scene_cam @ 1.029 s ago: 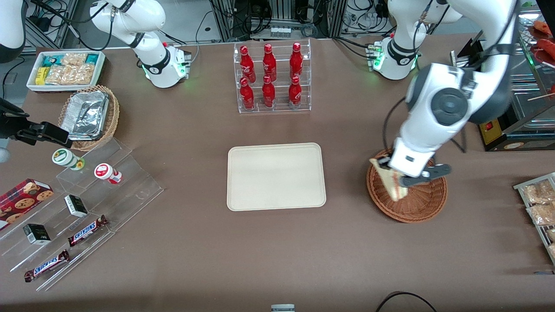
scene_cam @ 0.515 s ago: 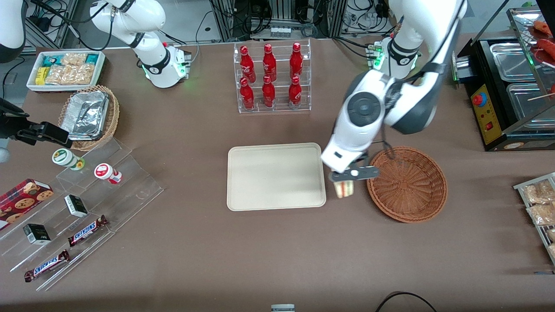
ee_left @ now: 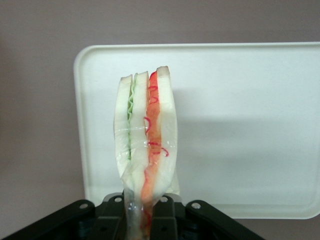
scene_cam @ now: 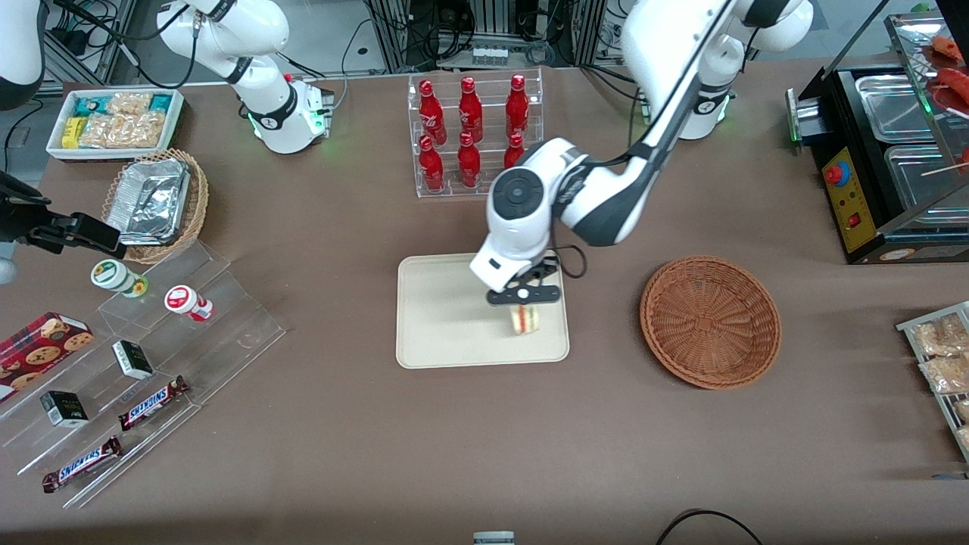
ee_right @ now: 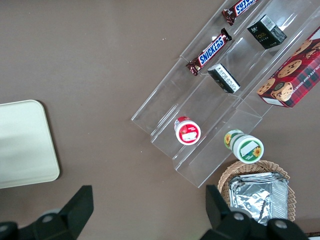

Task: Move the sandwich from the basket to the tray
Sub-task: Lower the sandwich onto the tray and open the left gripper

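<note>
My left gripper [scene_cam: 525, 297] is shut on the sandwich [scene_cam: 525, 319], a wrapped cream wedge with red and green filling. It holds the sandwich in the air above the cream tray [scene_cam: 447, 333], over the tray's end nearest the basket. In the left wrist view the sandwich [ee_left: 146, 135] hangs edge-on between the black fingers [ee_left: 111, 212], with the tray [ee_left: 250, 125] below it. The reddish-brown wicker basket [scene_cam: 710, 321] stands on the table beside the tray, toward the working arm's end, with nothing in it.
A clear rack of red bottles [scene_cam: 473, 136] stands farther from the front camera than the tray. A tan basket with foil trays [scene_cam: 155, 200], a snack box [scene_cam: 113, 121] and a clear stepped stand with snacks [scene_cam: 144, 363] lie toward the parked arm's end.
The gripper has carried the sandwich from above the basket, across the gap, to above the tray. The basket is left without anything in it.
</note>
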